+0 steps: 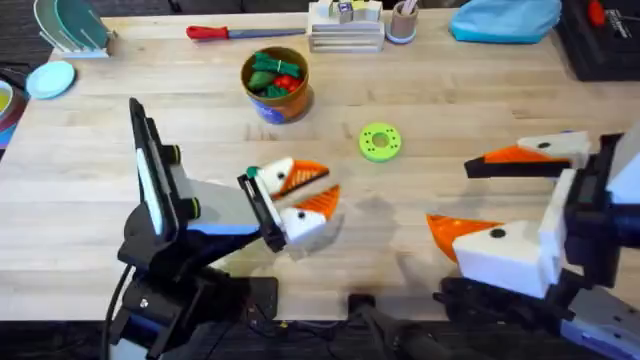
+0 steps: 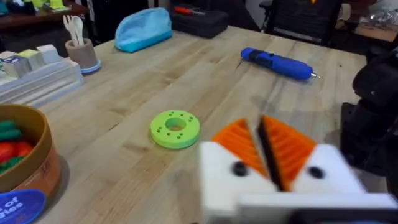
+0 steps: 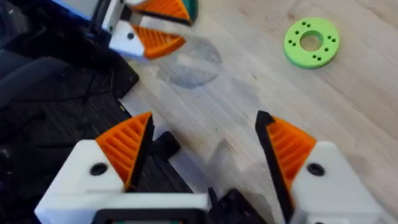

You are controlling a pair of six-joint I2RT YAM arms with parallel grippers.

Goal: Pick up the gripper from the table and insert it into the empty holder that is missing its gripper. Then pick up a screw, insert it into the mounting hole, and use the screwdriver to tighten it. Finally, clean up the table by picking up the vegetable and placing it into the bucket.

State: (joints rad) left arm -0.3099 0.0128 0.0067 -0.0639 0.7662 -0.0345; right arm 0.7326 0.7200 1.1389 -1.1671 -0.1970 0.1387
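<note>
On the wooden table (image 1: 450, 110), the left gripper (image 1: 312, 190) is nearly clenched, the right gripper (image 1: 455, 195) spread wide near the green disc (image 1: 380, 141).

Both arms are black, with black cables near their bases. The left gripper (image 1: 310, 190) has two white plastic finger blocks with orange ribbed wedge tips, and each block carries one dark round screw. The left arm also shows a white panel and blue parts. The right gripper (image 1: 455, 195) has the same white blocks, orange ribbed pads (image 3: 127, 143) and black edges.
</note>
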